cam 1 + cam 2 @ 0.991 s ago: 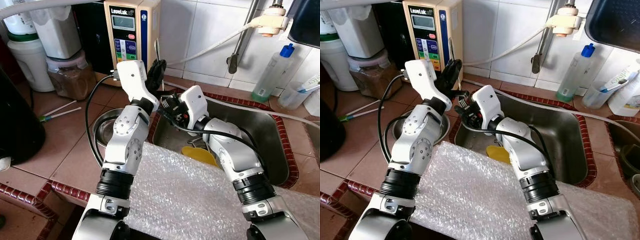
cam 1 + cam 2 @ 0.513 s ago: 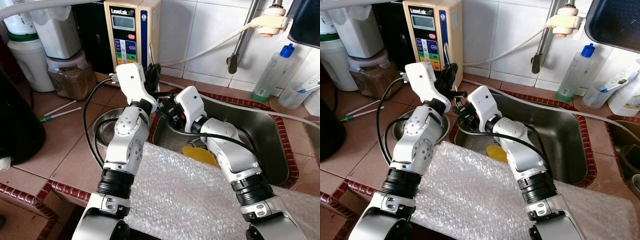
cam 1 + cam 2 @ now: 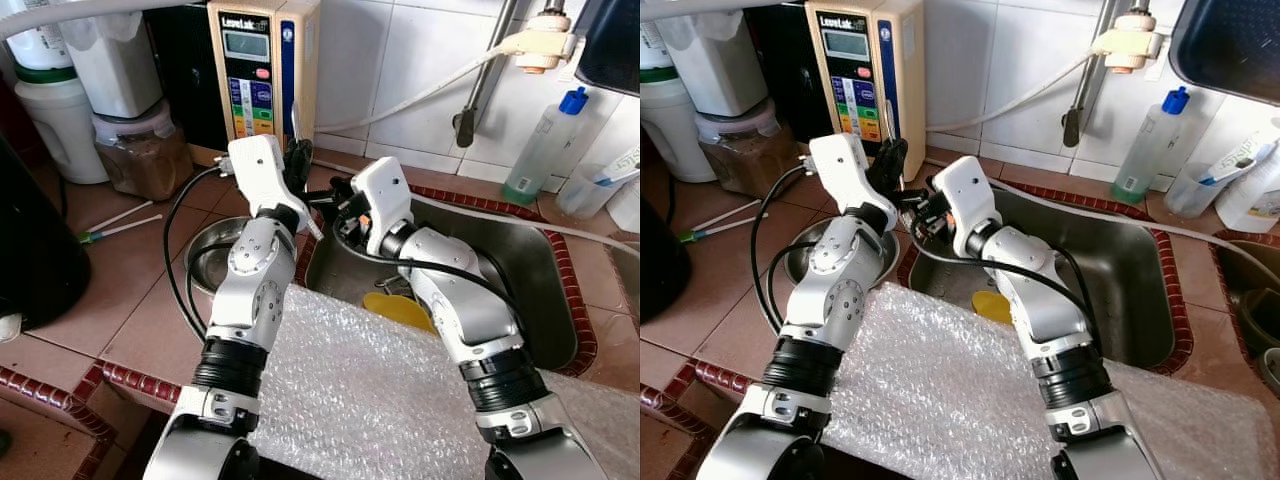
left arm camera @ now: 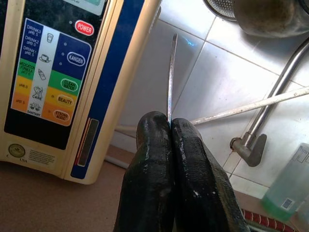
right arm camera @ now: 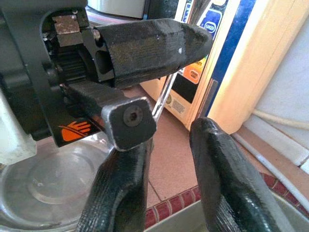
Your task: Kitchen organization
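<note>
Far left on the tiled desk [image 3: 110,320]: white tubs, a jar of brown stuff [image 3: 145,150], and two straws [image 3: 115,222] lying flat. A steel bowl [image 3: 205,255] is sitting just beside the sink's left edge. Behind it the water ionizer [image 3: 262,70] is reading "LeveLuk"; the left wrist view is showing its buttons: POWER, KANGEN, CLEAN WATER, BEAUTY, STRONG ACIDIC, DRINK 1–3.

The left tool [image 4: 170,123] is clenching a thin metal utensil [image 4: 170,77], handle pinched flat between the pads, handle end sticking up in front of the ionizer and over the desk by the bowl, probably held high so the other arm can reach it. The right tool [image 5: 169,145] is sitting spread, fingers straddling the lower shaft just under the left tool, grasping nothing yet; looks like a handover being set up.

Right: steel sink [image 3: 545,290] with a yellow item [image 3: 400,308] in it, bubble wrap [image 3: 380,400] covering the near edge, a blue-capped bottle [image 3: 545,145] by the wall.
</note>
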`<state>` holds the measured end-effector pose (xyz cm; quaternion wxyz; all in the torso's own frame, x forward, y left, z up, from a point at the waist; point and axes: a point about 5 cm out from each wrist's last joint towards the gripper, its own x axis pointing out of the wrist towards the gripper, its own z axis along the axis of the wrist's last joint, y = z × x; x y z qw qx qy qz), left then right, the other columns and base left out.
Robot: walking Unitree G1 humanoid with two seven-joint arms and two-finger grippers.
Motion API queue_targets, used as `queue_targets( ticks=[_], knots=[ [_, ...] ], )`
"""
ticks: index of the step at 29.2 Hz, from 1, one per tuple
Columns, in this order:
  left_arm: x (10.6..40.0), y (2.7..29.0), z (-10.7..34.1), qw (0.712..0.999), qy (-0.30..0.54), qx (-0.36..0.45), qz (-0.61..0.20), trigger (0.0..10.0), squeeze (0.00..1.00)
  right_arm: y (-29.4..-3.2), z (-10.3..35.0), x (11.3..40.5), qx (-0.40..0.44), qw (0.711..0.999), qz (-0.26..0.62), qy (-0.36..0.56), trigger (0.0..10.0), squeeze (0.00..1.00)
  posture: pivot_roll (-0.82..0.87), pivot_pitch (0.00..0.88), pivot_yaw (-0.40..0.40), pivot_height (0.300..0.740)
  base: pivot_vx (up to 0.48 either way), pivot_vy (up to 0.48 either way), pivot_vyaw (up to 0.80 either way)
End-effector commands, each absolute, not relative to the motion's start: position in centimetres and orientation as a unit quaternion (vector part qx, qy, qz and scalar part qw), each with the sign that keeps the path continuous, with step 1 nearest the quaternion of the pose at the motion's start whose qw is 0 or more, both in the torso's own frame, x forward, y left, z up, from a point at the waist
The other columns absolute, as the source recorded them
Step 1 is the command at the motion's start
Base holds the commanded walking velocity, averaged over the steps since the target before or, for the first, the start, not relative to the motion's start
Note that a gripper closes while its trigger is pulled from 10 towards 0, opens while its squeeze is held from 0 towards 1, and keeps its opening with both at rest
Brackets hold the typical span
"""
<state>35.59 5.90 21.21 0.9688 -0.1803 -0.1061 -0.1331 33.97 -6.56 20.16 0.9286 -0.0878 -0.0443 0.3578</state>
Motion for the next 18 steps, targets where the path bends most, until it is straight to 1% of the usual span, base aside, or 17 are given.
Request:
queue_targets(
  ticks=[1, 2, 3, 4, 5, 8, 9, 10, 11, 13, 14, 15, 16, 17, 18],
  knots=[
    [35.4, 4.9, 21.1, 0.966, -0.099, -0.192, -0.143, 2.7, 0.0, -6.7, 20.3, 33.9, -0.081, 0.928, 0.36, -0.043, 2.6, 0.0, 0.06, 0.0, 0.003, 0.74, 0.0, 0.0, 0.0],
    [35.4, 4.9, 21.2, 0.964, -0.1, -0.199, -0.148, 2.7, 0.0, -6.6, 20.1, 33.7, -0.079, 0.924, 0.372, -0.037, 10.0, 0.0, 0.06, 0.0, 0.003, 0.74, 0.0, 0.0, 0.0],
    [35.4, 4.9, 21.2, 0.962, -0.1, -0.203, -0.151, 2.7, 0.0, -6.5, 20.0, 33.6, -0.079, 0.922, 0.377, -0.036, 10.0, 0.0, 0.06, 0.0, 0.003, 0.74, 0.0, 0.0, 0.0],
    [35.3, 4.9, 21.3, 0.961, -0.101, -0.207, -0.155, 3.0, 0.0, -6.6, 19.9, 33.6, -0.079, 0.922, 0.378, -0.035, 10.0, 0.67, 0.07, 0.0, 0.002, 0.74, 0.0, 0.0, 0.0],
    [35.3, 4.9, 21.4, 0.958, -0.104, -0.207, -0.167, 3.1, 0.0, -7.1, 19.6, 33.6, -0.076, 0.922, 0.379, -0.025, 10.0, 1.0, 0.07, 0.0, 0.001, 0.74, 0.0, 0.0, 0.0],
    [35.2, 4.8, 21.5, 0.956, -0.104, -0.208, -0.178, 3.3, 0.0, -7.6, 19.4, 33.7, -0.075, 0.921, 0.382, -0.017, 10.0, 1.0, 0.07, 0.0, 0.001, 0.74, 0.0, 0.0, 0.0],
    [35.2, 4.8, 21.5, 0.954, -0.104, -0.209, -0.185, 3.7, 0.0, -8.5, 19.1, 34.0, -0.083, 0.923, 0.376, -0.012, 10.0, 1.0, 0.07, 0.0, 0.001, 0.74, 0.0, 0.0, 0.0],
    [35.2, 4.8, 21.6, 0.953, -0.105, -0.209, -0.193, 3.5, 0.0, -9.4, 18.9, 34.3, -0.091, 0.925, 0.369, -0.006, 10.0, 1.0, 0.07, 0.0, 0.001, 0.74, 0.0, 0.0, 0.0],
    [35.1, 4.8, 21.6, 0.952, -0.106, -0.208, -0.199, 3.5, 0.0, -10.3, 18.7, 34.5, -0.099, 0.927, 0.361, 0.0, 10.0, 1.0, 0.07, 0.0, 0.0, 0.74, 0.0, 0.0, 0.0],
    [35.2, 5.1, 21.6, 0.951, -0.105, -0.211, -0.202, 4.1, 0.0, -11.8, 18.5, 35.0, -0.109, 0.935, 0.338, 0.007, 10.0, 1.0, 0.07, 0.0, 0.0, 0.74, 0.0, 0.0, 0.0],
    [35.2, 5.4, 21.7, 0.95, -0.107, -0.209, -0.204, 4.3, 0.0, -13.4, 18.5, 35.4, -0.116, 0.941, 0.316, 0.013, 10.0, 1.0, 0.07, 0.0, 0.0, 0.74, 0.0, 0.0, 0.0],
    [35.2, 5.4, 21.7, 0.95, -0.107, -0.209, -0.204, 4.3, 0.0, -13.4, 18.5, 35.4, -0.116, 0.941, 0.316, 0.013, 10.0, 1.0, 0.07, 0.0, 0.0, 0.74, 0.0, 0.0, 0.0],
    [35.3, 5.5, 21.7, 0.95, -0.109, -0.21, -0.206, 4.7, 0.0, -13.8, 18.5, 35.5, -0.116, 0.943, 0.311, 0.013, 10.0, 1.0, 0.07, 0.0, 0.001, 0.74, 0.0, 0.0, 0.0],
    [35.3, 5.6, 21.8, 0.946, -0.109, -0.213, -0.22, 4.9, 0.0, -14.6, 18.5, 35.7, -0.124, 0.946, 0.298, 0.016, 10.0, 1.0, 0.07, 0.0, 0.002, 0.74, 0.0, 0.0, 0.0],
    [35.3, 5.7, 21.8, 0.942, -0.109, -0.215, -0.235, 6.0, 0.0, -15.3, 18.4, 35.8, -0.137, 0.949, 0.285, 0.019, 10.0, 1.0, 0.07, 0.0, 0.002, 0.74, 0.0, 0.0, 0.0]
  ],
)
